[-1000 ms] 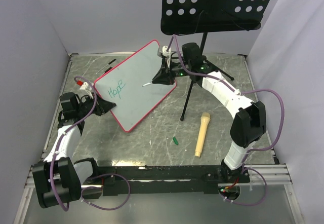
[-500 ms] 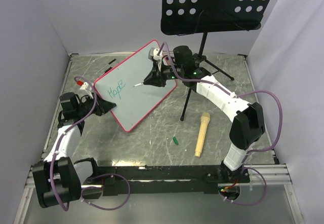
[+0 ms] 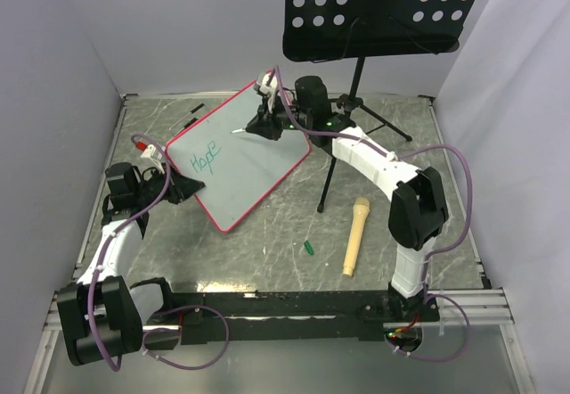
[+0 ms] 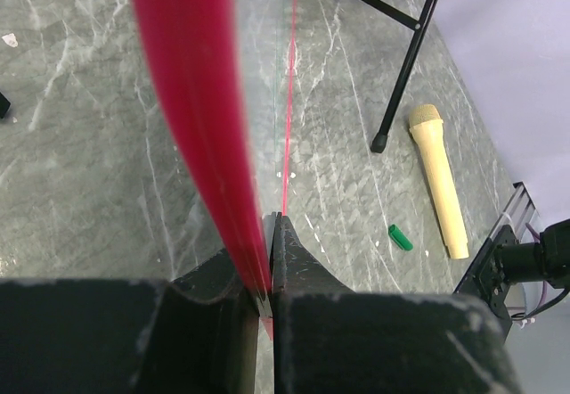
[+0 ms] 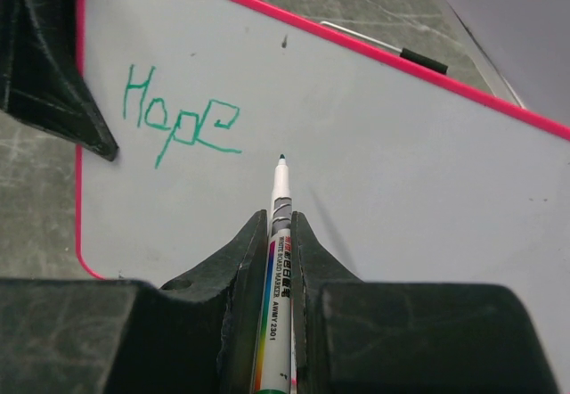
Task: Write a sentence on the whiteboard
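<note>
We see the left pincer [image 4: 270, 225] clamped on the whiteboard [image 5: 383, 171]'s left edge, the right pincer [image 5: 280, 220] holding a marker [image 5: 279, 189], tip just right of the sentence [image 5: 178, 118]'s "Hope".

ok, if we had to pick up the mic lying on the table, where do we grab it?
Mid-handle, from straight above. The microphone lies flat, long axis running roughly near-to-far, so close left-right across the slim shaft. Probably skip the head end: it looks wider and sits close to the stand leg.
</note>
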